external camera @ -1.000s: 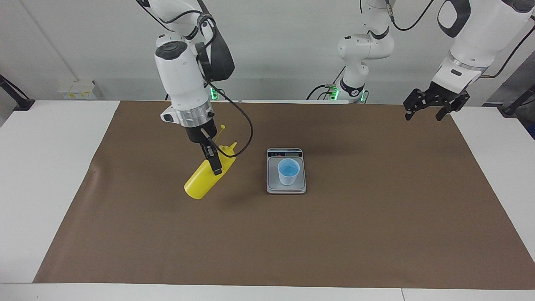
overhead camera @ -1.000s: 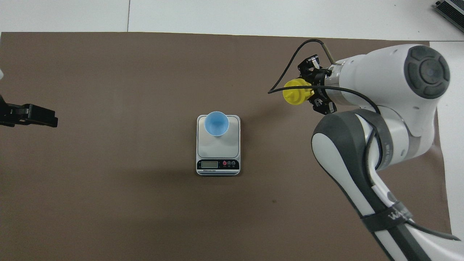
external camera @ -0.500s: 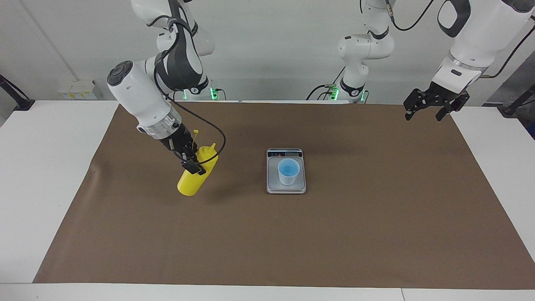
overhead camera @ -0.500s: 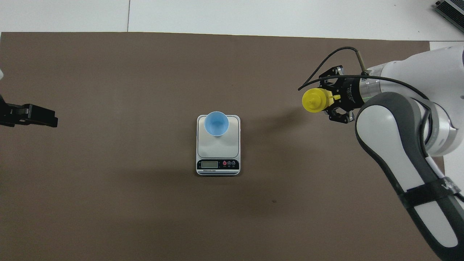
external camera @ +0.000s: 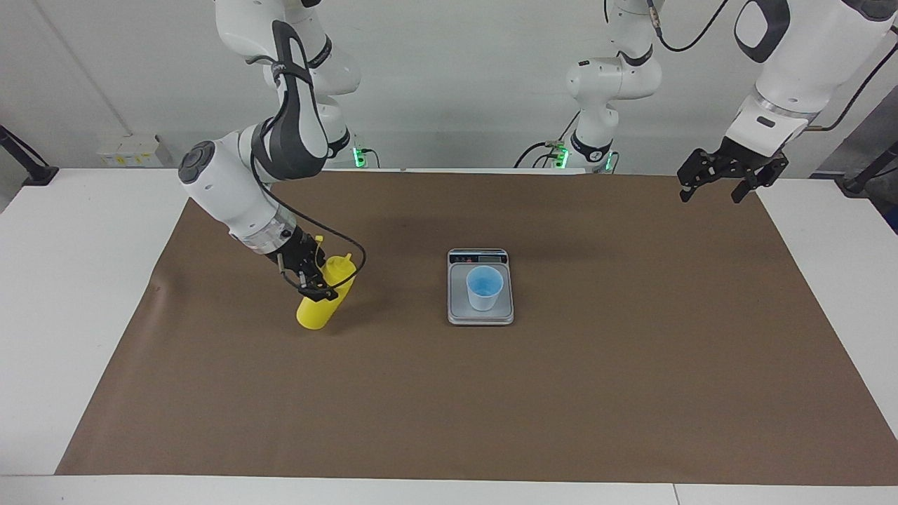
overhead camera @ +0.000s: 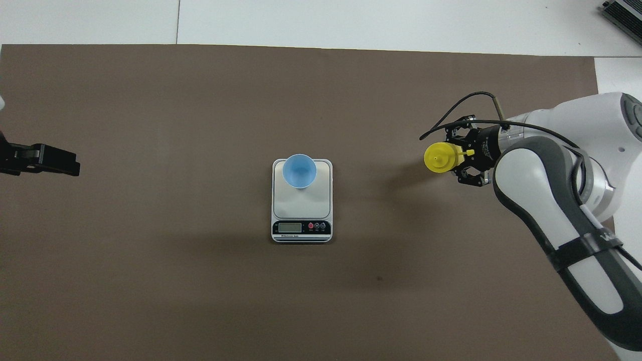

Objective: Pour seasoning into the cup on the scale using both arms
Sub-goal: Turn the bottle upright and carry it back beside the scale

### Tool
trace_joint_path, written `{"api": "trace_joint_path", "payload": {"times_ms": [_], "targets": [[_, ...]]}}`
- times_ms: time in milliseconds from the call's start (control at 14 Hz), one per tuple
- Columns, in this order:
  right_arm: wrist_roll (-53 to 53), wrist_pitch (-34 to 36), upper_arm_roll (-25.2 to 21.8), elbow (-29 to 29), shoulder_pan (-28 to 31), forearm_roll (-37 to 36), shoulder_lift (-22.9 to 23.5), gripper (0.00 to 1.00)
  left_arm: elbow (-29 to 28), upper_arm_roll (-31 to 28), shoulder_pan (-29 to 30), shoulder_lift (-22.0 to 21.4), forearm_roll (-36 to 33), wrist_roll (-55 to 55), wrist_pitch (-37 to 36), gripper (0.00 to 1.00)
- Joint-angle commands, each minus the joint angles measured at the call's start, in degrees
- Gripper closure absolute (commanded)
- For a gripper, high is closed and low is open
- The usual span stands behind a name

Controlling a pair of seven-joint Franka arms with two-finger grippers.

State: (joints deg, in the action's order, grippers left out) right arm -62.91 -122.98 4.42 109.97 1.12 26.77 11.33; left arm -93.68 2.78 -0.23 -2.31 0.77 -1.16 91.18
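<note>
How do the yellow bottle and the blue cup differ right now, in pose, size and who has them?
The yellow bottle leans in the right gripper, shut on it over the brown mat; the blue cup stands upright and free on the scale. The bottle is taller and narrower, the cup short and tapered. The bottle ends in a cone nozzle; the cup is open-topped. The left gripper waits open.

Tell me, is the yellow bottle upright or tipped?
Slightly tipped: the yellow bottle, gripped by the right claw, leans, nozzle toward the scale.
</note>
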Motion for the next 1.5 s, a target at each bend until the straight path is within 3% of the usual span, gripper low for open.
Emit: {"api": "trace_joint_path", "payload": {"times_ms": [0,357,786,857,1000,1071,1214,1429], "targets": [[2.88,-1.03,0.59,0.95,2.56,5.9,-0.17,1.0,-1.86,0.21,0.41,-1.73,0.02,0.55,-0.04,0.0],[-1.67,0.02,0.5,0.86,4.23,17.16,-0.34,1.0,-1.86,0.21,0.41,-1.73,0.02,0.55,-0.04,0.0],[-7.05,-0.68,0.42,3.49,5.03,21.31,-1.22,1.0,-1.86,0.21,0.41,-1.73,0.02,0.55,-0.04,0.0],[-7.23,-0.94,0.33,3.76,4.94,21.39,-1.22,0.9,-1.86,0.21,0.41,-1.73,0.02,0.55,-0.04,0.0],[-10.46,-2.69,0.33,4.11,4.59,21.31,-1.31,0.27,-1.86,0.21,0.41,-1.73,0.02,0.55,-0.04,0.0],[-12.31,-3.4,0.33,4.2,4.33,21.22,-1.31,0.1,-1.86,0.21,0.41,-1.73,0.02,0.55,-0.04,0.0],[-12.33,-3.4,0.24,4.11,4.33,20.87,-1.31,0.01,-1.86,0.21,0.41,-1.73,0.02,0.55,-0.04,0.0],[-12.15,-3.32,0.15,3.85,4.33,19.82,-1.49,0.0,-1.86,0.21,0.41,-1.73,0.02,0.55,-0.04,0.0]]}}
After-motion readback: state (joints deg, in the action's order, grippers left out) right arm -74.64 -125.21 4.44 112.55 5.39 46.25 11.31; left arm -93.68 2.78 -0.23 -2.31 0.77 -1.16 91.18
